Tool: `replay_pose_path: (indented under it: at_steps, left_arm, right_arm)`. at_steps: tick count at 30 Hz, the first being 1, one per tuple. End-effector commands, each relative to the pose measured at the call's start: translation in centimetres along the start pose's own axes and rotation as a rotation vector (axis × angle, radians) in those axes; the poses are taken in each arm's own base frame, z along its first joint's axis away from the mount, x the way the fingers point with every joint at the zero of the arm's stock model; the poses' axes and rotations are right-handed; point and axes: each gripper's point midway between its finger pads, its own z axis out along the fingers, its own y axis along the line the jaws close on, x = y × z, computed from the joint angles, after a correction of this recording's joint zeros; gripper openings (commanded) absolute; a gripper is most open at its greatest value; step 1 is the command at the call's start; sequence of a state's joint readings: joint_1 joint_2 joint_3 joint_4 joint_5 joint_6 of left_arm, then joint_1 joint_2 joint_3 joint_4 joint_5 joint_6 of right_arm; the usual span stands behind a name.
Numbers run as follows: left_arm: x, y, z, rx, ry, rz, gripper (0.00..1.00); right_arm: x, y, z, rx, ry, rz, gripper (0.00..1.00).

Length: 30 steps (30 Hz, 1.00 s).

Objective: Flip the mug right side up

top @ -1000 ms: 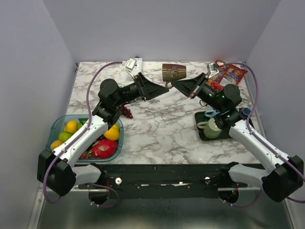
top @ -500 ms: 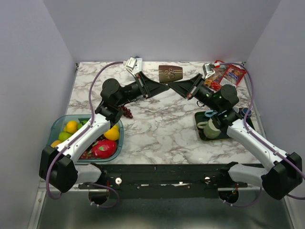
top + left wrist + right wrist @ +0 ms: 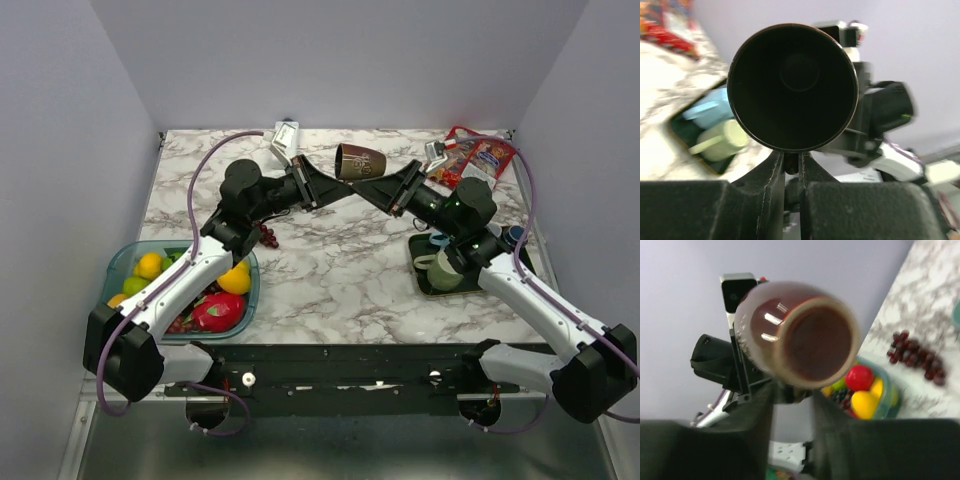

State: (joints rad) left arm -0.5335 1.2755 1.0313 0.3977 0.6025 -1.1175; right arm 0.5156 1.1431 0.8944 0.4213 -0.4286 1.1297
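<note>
left pincer [image 3: 791, 167] almost shut, thin pinch on handle of mug. mug directly above my tips, on its side in air, mouth toward my wrist. right pincer [image 3: 792, 395] opposite, under mug base, fingers parted; hold unclear. risk: arms pull unevenly, narrow pinch pivots, mug slips, drops to table [image 3: 330, 260].

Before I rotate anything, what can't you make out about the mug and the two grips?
Whether the right gripper is clamped: right wrist view, blurred, and the mug's base covers the contact.
Mug's height off the table: top view shows no depth.
</note>
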Motion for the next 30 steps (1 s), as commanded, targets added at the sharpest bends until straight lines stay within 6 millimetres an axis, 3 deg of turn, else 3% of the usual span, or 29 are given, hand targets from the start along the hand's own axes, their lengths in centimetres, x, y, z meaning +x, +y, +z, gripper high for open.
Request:
replay_pose_path:
  at_steps: [1, 2, 3, 5, 6, 8, 16, 18, 19, 30]
  left_arm:
    - [-1.6, 3.9, -0.4, -0.230, -0.015, 0.217, 0.00]
    - [-2.3, 3.7, -0.4, -0.251, -0.017, 0.257, 0.00]
    - [-2.2, 5.0, -0.8, -0.323, -0.001, 0.261, 0.00]
    - [-2.8, 6.3, -1.0, -0.392, 0.007, 0.332, 0.00]
    - [-2.6, 7.5, -1.4, -0.447, 0.025, 0.336, 0.00]
    - [-3.3, 9.5, -1.5, -0.534, 0.040, 0.395, 0.00]
    - [-2.9, 19.1, -2.1, -0.850, 0.184, 0.453, 0.00]
    - [-3.5, 20.5, -2.2, -0.911, 0.199, 0.483, 0.00]
    - [-3.4, 22.3, -2.4, -0.966, 0.214, 0.488, 0.00]
    - [-3.7, 28.9, -2.0, -1.172, 0.277, 0.476, 0.00]
  right_arm:
    - [1.2, -2.2, -1.5, 0.140, 0.030, -0.050, 0.59]
    - [1.5, -3.2, -1.9, 0.172, 0.027, -0.065, 0.64]
    - [1.5, -4.1, -2.3, 0.211, 0.015, -0.065, 0.71]
    - [1.5, -4.6, -3.2, 0.242, 0.001, -0.088, 0.75]
    - [1.5, -5.8, -3.7, 0.306, -0.010, -0.085, 0.78]
    - [1.2, -6.3, -4.6, 0.350, -0.030, -0.112, 0.83]
    - [-0.7, -10.2, -9.6, 0.679, -0.124, -0.201, 0.99]
    - [-1.0, -10.7, -10.7, 0.727, -0.141, -0.227, 1.00]
    - [-1.1, -10.9, -11.0, 0.742, -0.144, -0.232, 1.00]
    - [-0.5, -13.1, -12.7, 0.842, -0.132, -0.250, 1.00]
